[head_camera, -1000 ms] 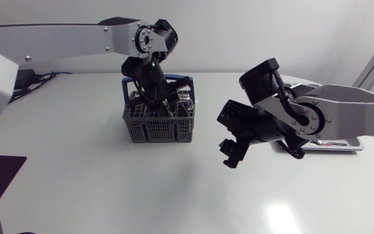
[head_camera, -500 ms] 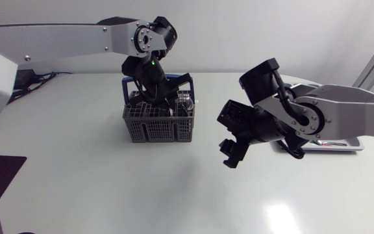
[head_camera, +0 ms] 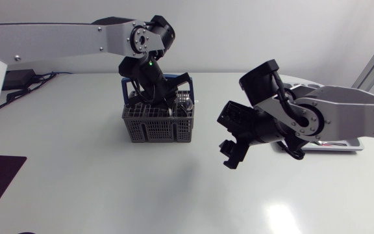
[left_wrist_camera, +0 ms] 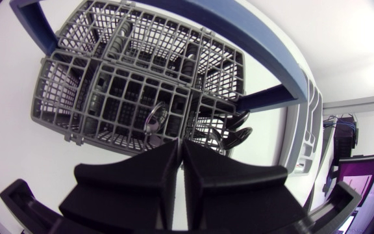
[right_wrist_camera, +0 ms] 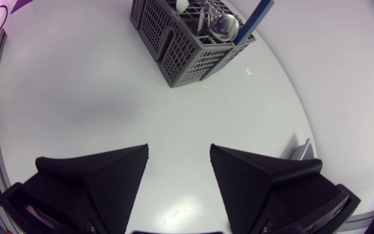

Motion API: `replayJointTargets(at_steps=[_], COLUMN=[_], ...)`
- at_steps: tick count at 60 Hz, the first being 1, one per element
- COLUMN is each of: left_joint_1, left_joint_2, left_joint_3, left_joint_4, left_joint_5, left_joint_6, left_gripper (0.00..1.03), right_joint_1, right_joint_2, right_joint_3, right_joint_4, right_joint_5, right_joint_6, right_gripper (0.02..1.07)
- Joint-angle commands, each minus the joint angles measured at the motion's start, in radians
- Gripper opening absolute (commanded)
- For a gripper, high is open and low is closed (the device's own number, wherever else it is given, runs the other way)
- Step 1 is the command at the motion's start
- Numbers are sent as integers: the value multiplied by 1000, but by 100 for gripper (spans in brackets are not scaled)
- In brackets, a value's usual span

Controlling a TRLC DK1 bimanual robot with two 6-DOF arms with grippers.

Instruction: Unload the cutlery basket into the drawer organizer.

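Step in hand looks like picking from the grey plastic mesh cutlery basket with blue handle (head_camera: 158, 123), at table centre-left. Left gripper (left_wrist_camera: 180, 151) sits just above its near compartment, fingers pressed together with nothing visible between them. Next it likely needs to open around a handle of the shiny metal spoons (left_wrist_camera: 154, 121).

The left wrist view shows that. The head and left wrist views show the flat grey drawer organizer (head_camera: 343, 147) behind the right arm. Right gripper (right_wrist_camera: 179, 151) hovers spread wide over bare table.

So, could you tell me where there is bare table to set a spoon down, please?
Bare table lies in front of the cutlery basket and to its left. Crowded: over the basket, where the left gripper sits, and around the drawer organizer behind the right arm.
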Motion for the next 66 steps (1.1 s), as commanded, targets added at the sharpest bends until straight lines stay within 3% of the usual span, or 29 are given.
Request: replayJointTargets(at_steps=[1,66], left_joint_1=[4,-2], left_joint_2=[-44,-222], left_joint_3=[-32,-103], left_joint_4=[-4,42], left_joint_5=[5,37], left_joint_6=[14,33], left_gripper=[4,4], right_joint_1=[-2,1], right_joint_2=[-6,5], right_joint_3=[-28,-38], right_joint_4=[10,22], right_joint_5=[6,4], right_joint_6=[-11,-11], right_gripper=[72,72])
